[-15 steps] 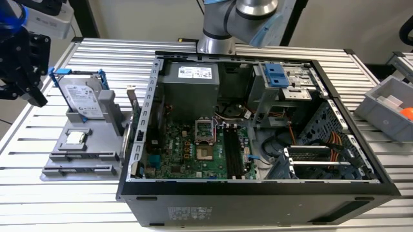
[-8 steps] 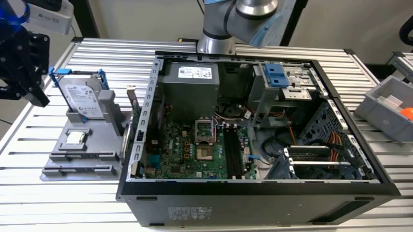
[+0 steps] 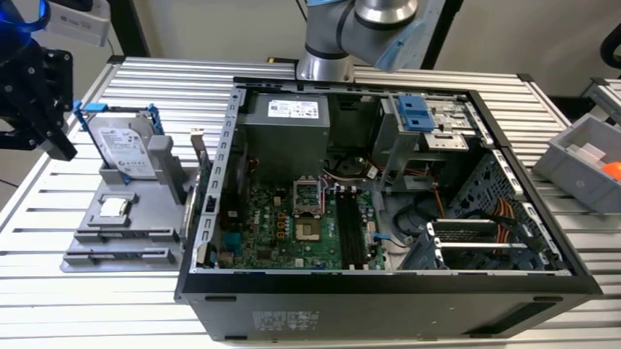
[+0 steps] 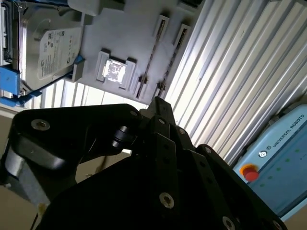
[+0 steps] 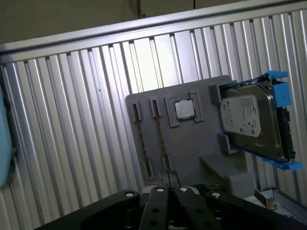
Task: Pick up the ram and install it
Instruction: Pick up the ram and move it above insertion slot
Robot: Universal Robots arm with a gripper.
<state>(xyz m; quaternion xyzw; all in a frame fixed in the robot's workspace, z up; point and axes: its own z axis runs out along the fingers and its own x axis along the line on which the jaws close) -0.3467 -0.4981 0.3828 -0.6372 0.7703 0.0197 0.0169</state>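
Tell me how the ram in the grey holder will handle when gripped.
The ram stands on edge as a thin board, so it is probably stiff and light, but easily damaged by squeezing. It offers just a narrow edge above the grey holder, so a grip may slip or tilt it.

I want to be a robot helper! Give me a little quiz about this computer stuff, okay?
1. True or false: the big silver hard drive in a blue frame stands on the grey plastic holder, outside the black computer case.
2. What lies flat on the holder near the hard drive? A) a small square silver chip B) a red screwdriver C) a yellow banana
3. Fill in: in the first wrist view, the robot's black hand faces the grey ____.

Key: 1 true; 2 A; 3 holder.
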